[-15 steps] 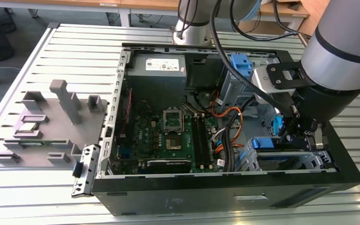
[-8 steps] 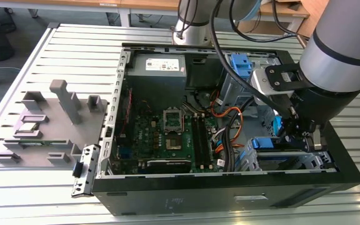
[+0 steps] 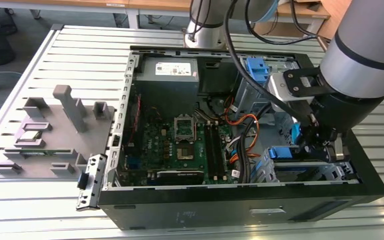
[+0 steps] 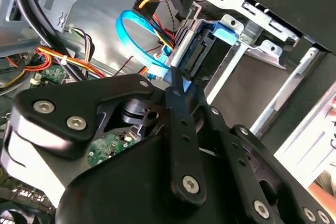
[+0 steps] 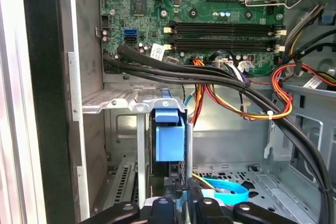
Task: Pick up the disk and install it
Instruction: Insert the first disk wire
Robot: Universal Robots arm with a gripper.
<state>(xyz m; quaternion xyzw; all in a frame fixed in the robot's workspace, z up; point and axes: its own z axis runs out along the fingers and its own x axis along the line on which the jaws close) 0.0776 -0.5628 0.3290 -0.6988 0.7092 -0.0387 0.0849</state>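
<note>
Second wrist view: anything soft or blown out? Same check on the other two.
Second wrist view: the hand looms close and soft, the disk beyond looks sharper, and the metal at the edge glares white. First wrist view: evenly lit, motherboard crisp. Exterior view: daylight glints off the slatted table, while the case interior sits in shade.

Arm: grey-silver tube segments, black joint band, upper right of exterior view. Black cables loop along it. Hand: matte black linkages, silver screw heads.
</note>
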